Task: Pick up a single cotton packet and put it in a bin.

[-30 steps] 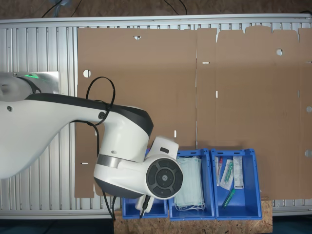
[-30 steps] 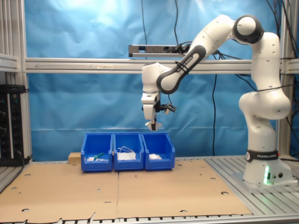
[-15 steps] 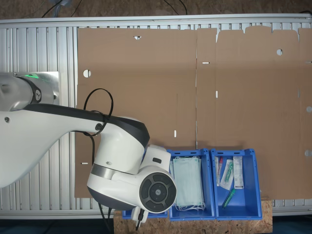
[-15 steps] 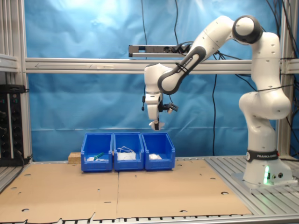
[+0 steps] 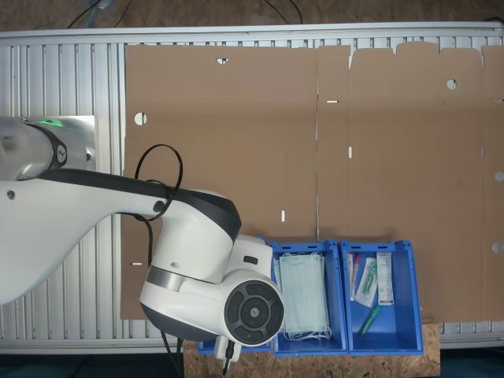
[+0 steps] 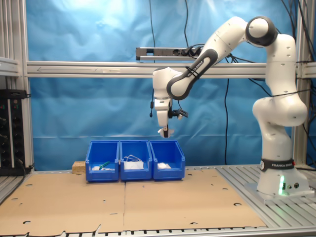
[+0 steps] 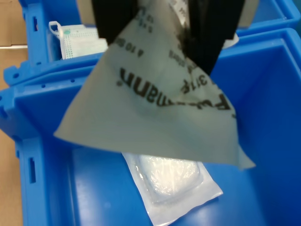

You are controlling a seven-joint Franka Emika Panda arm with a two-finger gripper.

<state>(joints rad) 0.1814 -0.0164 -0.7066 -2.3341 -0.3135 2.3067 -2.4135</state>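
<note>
In the wrist view, the two dark fingers (image 7: 207, 37) at the top of the frame are pinched on the cotton packet (image 7: 155, 113), which hangs by one corner, its printed face spreading across the middle of the frame. Below it lies the bin (image 7: 263, 141), with an unprinted white packet with a padded centre (image 7: 171, 181) on its floor near the lower centre. In the second exterior view, the gripper (image 6: 164, 132) hangs near the frame's centre, well above the bin (image 6: 168, 165), the end one of three blue bins on the cardboard-covered tabletop (image 6: 173, 202).
</note>
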